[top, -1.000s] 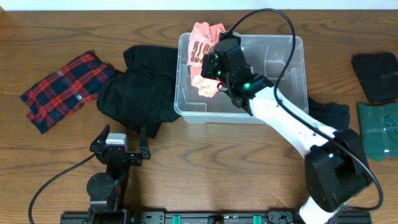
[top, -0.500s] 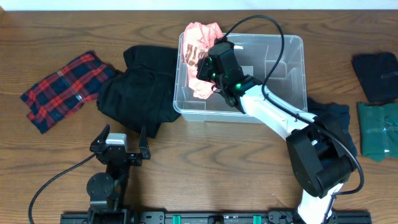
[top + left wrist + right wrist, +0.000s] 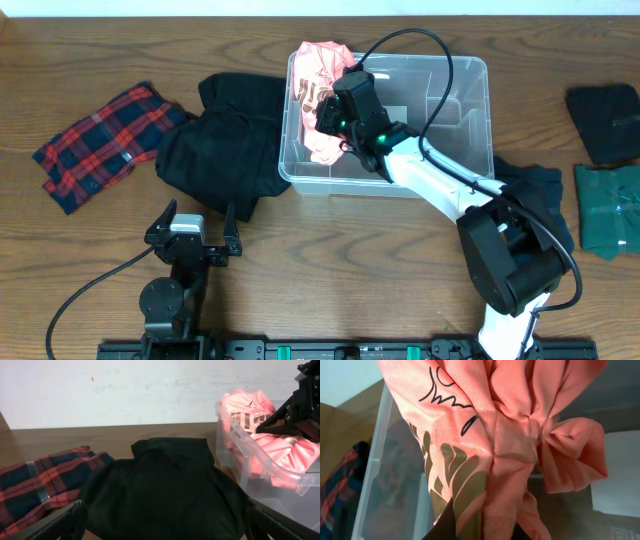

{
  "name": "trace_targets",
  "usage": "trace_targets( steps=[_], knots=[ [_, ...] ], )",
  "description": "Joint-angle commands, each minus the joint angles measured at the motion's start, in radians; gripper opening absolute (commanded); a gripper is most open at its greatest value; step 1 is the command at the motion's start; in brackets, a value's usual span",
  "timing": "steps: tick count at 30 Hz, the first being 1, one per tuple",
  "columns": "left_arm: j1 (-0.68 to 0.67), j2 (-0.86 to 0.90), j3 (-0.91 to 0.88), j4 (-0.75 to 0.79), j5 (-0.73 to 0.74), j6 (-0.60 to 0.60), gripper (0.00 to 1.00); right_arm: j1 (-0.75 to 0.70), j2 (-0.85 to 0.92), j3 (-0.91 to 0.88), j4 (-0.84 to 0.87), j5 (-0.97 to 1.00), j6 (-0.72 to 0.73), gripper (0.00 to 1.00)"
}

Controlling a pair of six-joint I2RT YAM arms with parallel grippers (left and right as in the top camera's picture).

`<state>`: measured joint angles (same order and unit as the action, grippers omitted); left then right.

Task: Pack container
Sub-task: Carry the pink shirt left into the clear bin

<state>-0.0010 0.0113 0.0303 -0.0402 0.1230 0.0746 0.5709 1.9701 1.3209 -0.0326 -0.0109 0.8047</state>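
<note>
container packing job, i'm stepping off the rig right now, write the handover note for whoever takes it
left pincer: open, empty, at the table's near edge, short of the black garment.
right pincer: shut on the pink garment, inside the container at its left end.
Done: pink garment bunched in that left end, rising above the rim, not yet released.
Left: release it, then probably pack the black garment, the plaid cloth on the left, and the dark blue garment and green cloth on the right. All of these lie on the table.

Overhead looking down, wrist views low, sharing container [image 3: 470, 110]
</note>
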Motion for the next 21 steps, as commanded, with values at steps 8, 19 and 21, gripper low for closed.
trace_targets(
  steps=[8,19,21],
  knots=[
    [0.003,0.0,-0.026,-0.018,-0.001,-0.009,0.98,0.044,0.007,0.006,-0.037,-0.024,0.011,0.01],
    [0.003,0.0,-0.026,-0.018,-0.001,-0.009,0.98,0.042,0.007,0.007,-0.037,0.028,0.01,0.07],
    [0.003,0.0,-0.026,-0.018,-0.001,-0.009,0.98,0.042,0.007,0.006,-0.034,0.041,0.01,0.12]
  ],
)
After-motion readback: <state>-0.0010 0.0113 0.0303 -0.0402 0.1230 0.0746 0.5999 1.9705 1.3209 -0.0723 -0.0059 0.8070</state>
